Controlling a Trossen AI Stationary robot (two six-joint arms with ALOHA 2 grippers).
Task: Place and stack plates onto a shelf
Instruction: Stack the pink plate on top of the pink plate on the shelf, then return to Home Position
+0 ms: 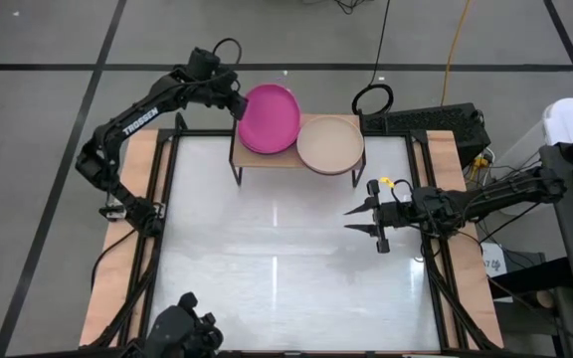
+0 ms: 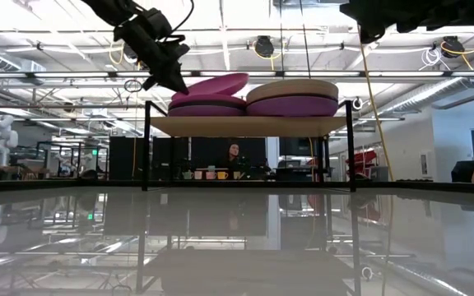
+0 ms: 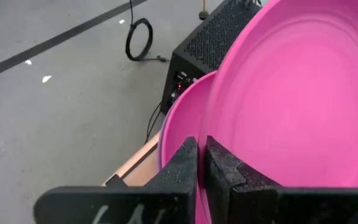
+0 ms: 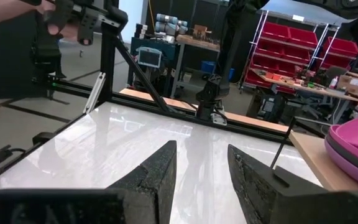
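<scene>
Hot pink plate (image 1: 270,117) tilted atop left stack on wood-topped shelf (image 1: 267,159), beige plate (image 1: 330,144) flat atop right stack.

Bright, even light falls from ceiling lamps (image 2: 263,45), and the glossy white worktop (image 1: 286,268) throws back pale streaks and mirrors the room in the low view. Shadows are soft and faint. Close to the left wrist camera, the pink plate (image 3: 303,106) looks slightly soft.
</scene>
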